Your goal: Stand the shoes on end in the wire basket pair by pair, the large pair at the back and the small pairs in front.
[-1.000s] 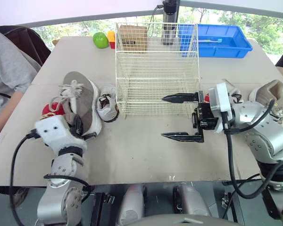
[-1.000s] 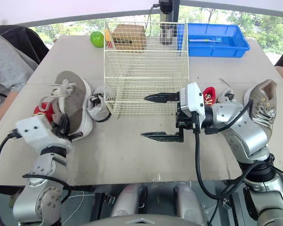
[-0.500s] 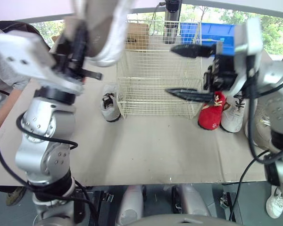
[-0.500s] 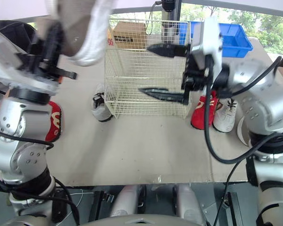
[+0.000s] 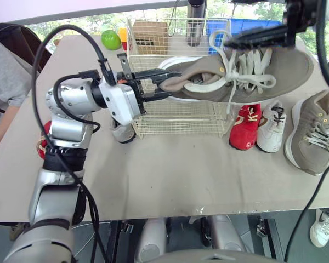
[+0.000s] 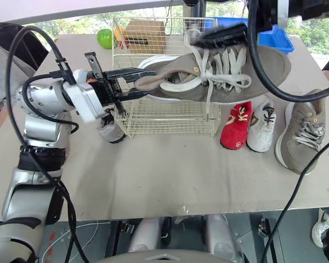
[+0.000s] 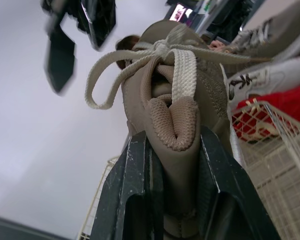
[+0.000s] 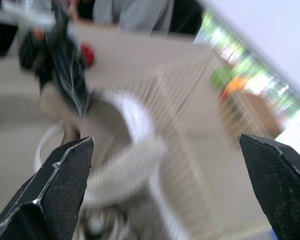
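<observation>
My left fingers (image 5: 165, 82) are closed on the heel of one big tan shoe (image 5: 247, 76). I see it well from the left wrist, where one black finger presses each side of the heel. The shoe is up in the air and lies flat. Its heel points left and its toe points right. From my head camera it sits in front of the top part of the wire basket (image 5: 178, 109). One lace loop hangs down in front of the basket wires.

My right fingers (image 8: 166, 141) are open wide. They are high up on the right, over the lace part of the shoe. One finger runs along just above the laces. I cannot tell if it touches them.

The basket stands in the middle of the table (image 5: 170, 170). To the right of the basket, three shoes lie on the table in a row. The little red shoe (image 5: 245, 127) is nearest the basket. The little white shoe (image 5: 272, 127) is just beside it. The other big tan shoe (image 5: 312, 131) is at the right end. Another little shoe (image 5: 120, 132) lies by the near left corner of the basket, partly hidden behind my left arm.

Far back on the table I see a green ball (image 5: 110, 39), a brown box (image 5: 153, 34) and a blue bin (image 6: 279, 37). A person in a grey sleeve (image 5: 5, 82) is at the left edge.
</observation>
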Available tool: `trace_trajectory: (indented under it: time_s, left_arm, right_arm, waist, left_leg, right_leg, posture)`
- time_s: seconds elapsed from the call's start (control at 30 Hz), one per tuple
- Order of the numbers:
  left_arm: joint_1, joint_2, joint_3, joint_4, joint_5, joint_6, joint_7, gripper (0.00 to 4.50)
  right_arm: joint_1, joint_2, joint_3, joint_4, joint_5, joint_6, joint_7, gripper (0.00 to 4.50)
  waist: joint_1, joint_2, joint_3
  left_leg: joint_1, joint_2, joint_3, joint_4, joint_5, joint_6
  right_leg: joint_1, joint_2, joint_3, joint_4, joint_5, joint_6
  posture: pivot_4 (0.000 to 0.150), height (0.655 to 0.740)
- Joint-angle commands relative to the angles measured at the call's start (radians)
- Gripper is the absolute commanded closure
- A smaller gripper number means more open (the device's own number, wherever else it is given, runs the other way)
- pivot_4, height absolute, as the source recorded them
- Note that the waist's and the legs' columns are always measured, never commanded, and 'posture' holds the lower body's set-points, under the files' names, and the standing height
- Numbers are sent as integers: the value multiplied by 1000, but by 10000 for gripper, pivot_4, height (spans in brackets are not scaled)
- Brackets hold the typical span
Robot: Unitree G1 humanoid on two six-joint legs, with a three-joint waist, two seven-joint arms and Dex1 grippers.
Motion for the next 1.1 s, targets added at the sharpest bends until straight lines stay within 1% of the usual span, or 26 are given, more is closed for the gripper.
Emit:
trace_trajectory:
  time_s: [0.03,0.23,0.37,0.43,0.53,0.57,0.6,0.63,0.7,0.73,0.77,0.83,0.87,0.9,0.93,0.97,1.0,1.03,1.07,1.1]
  left_arm:
    - [-74,-21,21,47,-1,-176,19,40014]
    - [-122,-24,-18,104,-10,-286,8,40014]
    - [-136,-19,-39,127,-7,-339,11,40014]
    - [-142,-15,-43,135,-5,-358,15,40014]
    - [-155,-11,-45,153,-4,-391,20,40014]
    - [-159,-10,-48,157,-8,-397,21,40014]
    - [-161,-9,-48,158,-9,-403,27,40014]
    - [-164,-7,-47,161,-5,-409,33,40014]
    - [-167,-1,-46,164,-3,-420,40,40014]
    - [-168,2,-43,167,1,-422,46,40014]
    - [-168,5,-41,168,3,-422,50,40014]
    - [-165,7,-32,164,3,-409,64,40014]
    - [-153,12,-29,146,-23,-353,68,40014]
    - [-136,21,-30,120,-61,-285,64,40014]
    - [-104,32,-21,74,-133,-143,75,40014]
    - [-76,40,-10,27,-215,20,97,30596]
    - [-50,52,-4,-21,-285,175,120,27621]
    - [-5,90,-4,-92,-412,401,148,21518]
    - [35,129,1,-160,-556,598,191,19077]
    - [74,164,35,-223,-741,795,285,14561]
  right_arm:
    - [-52,-68,126,91,-46,18,228,0]
    - [-107,-40,261,208,8,62,248,0]
    - [-183,9,308,320,84,174,248,0]
    - [-194,10,347,330,118,207,248,0]
    - [-191,8,404,335,140,202,248,0]
    - [-194,13,418,343,144,205,248,4010]
    - [-194,11,435,343,151,201,248,5356]
    - [-191,3,451,335,158,186,248,8336]
    - [-189,-3,466,331,163,176,248,15308]
    - [-186,-8,469,325,162,165,248,20714]
    - [-183,-11,466,323,161,156,248,23019]
    - [-176,-11,438,324,154,143,248,29857]
    - [-165,-8,400,323,139,129,248,32177]
    - [-156,-4,361,321,131,129,248,35661]
    - [-148,-1,311,318,133,153,241,38728]
    - [-138,2,263,314,139,176,225,41431]
    - [-125,4,214,306,147,202,203,44155]
    - [-109,12,147,303,166,240,162,45000]
    - [-95,19,90,299,184,280,123,45000]
    - [-62,31,1,278,212,322,60,45000]
  waist:
    - [2,1,0]
    - [-2,5,3]
    - [-2,7,4]
    - [-1,7,4]
    - [0,7,4]
    - [0,7,4]
    - [1,7,4]
    - [1,7,4]
    - [1,7,4]
    - [1,7,4]
    - [1,7,4]
    - [0,7,4]
    - [0,7,4]
    - [0,7,4]
    - [0,7,4]
    - [-1,7,4]
    - [-1,7,4]
    - [-2,7,4]
    - [-6,7,4]
    - [-9,7,4]
  left_leg:
    - [-9,0,-1,7,0,0]
    - [-12,0,0,10,-1,2]
    - [-11,0,0,11,-1,1]
    - [-11,1,-1,11,-1,1]
    - [-12,1,-1,11,-1,1]
    - [-12,1,-1,12,-1,1]
    - [-12,1,-1,12,-1,1]
    - [-12,1,-1,12,-1,1]
    - [-12,1,-1,13,-1,1]
    - [-12,1,-1,14,-1,1]
    - [-12,1,-1,14,-1,1]
    - [-12,1,-1,14,-1,1]
    - [-12,1,-2,14,-1,1]
    - [-12,1,-2,14,-1,1]
    - [-12,1,-2,14,-1,1]
    - [-12,1,-2,15,-1,1]
    - [-12,1,-3,15,-1,1]
    - [-12,3,-5,16,-1,1]
    - [-12,4,-5,16,-1,1]
    - [-12,5,-7,16,-1,1]
  right_leg:
    - [-5,0,-1,2,1,1]
    - [-7,-1,-1,3,2,3]
    - [-8,0,-1,6,2,3]
    - [-9,0,-2,6,2,3]
    - [-9,0,-2,7,2,3]
    - [-8,0,-2,7,2,3]
    - [-9,0,-2,7,2,3]
    - [-9,0,-2,7,2,3]
    - [-9,-1,-2,8,2,3]
    - [-9,-1,-2,8,2,3]
    - [-9,-1,-2,8,2,3]
    - [-9,0,-2,9,2,3]
    - [-9,0,-2,10,2,3]
    - [-9,0,-2,10,2,3]
    - [-9,0,-3,10,2,3]
    - [-9,0,-3,11,2,3]
    - [-9,0,-2,12,2,3]
    - [-9,-1,-2,13,2,3]
    - [-9,-1,-3,13,2,3]
    - [-9,0,-2,15,2,3]
  posture:
    - [1500,7400]
    - [1500,7400]
    - [1500,7400]
    - [1500,7400]
    - [1500,7400]
    - [1500,7400]
    - [1500,7400]
    - [1500,7400]
    - [1500,7400]
    - [1500,7400]
    - [1500,7400]
    - [1500,7400]
    - [1500,7400]
    - [1500,7400]
    - [1500,7400]
    - [1500,7400]
    - [1500,7400]
    - [1500,7400]
    - [1500,7400]
    - [1500,7400]
